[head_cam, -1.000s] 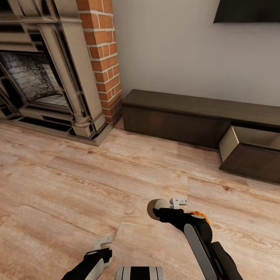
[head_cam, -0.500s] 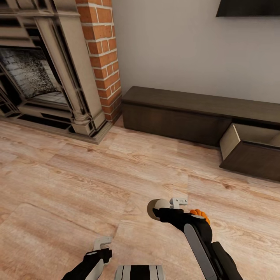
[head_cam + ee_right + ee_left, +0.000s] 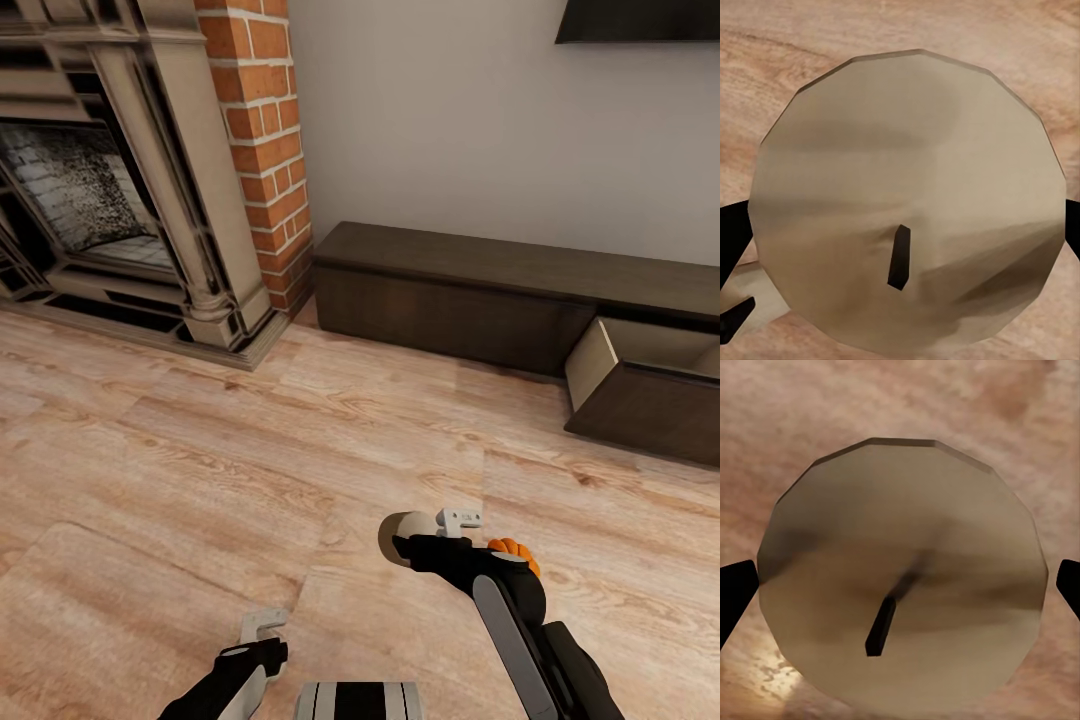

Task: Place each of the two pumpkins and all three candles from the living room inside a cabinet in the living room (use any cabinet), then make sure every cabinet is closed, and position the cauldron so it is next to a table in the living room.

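In the head view my right gripper (image 3: 425,528) is low over the wood floor, shut on a beige candle (image 3: 403,532). The right wrist view looks down on that candle's (image 3: 907,195) flat top and dark wick, with dark fingertips (image 3: 730,234) at its sides. In the left wrist view a second candle (image 3: 904,577) sits between the left fingertips (image 3: 735,596). My left gripper (image 3: 262,628) is near the bottom of the head view, covering its candle. An orange ribbed pumpkin (image 3: 512,549) peeks from behind my right forearm. The dark-brown cabinet (image 3: 450,290) runs along the far wall.
One cabinet drawer (image 3: 650,385) at the right stands pulled out, its pale inside showing. A beige stone fireplace (image 3: 100,200) and a red brick column (image 3: 262,150) fill the left. A dark screen (image 3: 640,20) hangs on the wall. Bare wood floor lies between me and the cabinet.
The whole head view shifted slightly between one second ago and half a second ago, so the camera moved. Since then nothing has changed; both grippers keep their candles.
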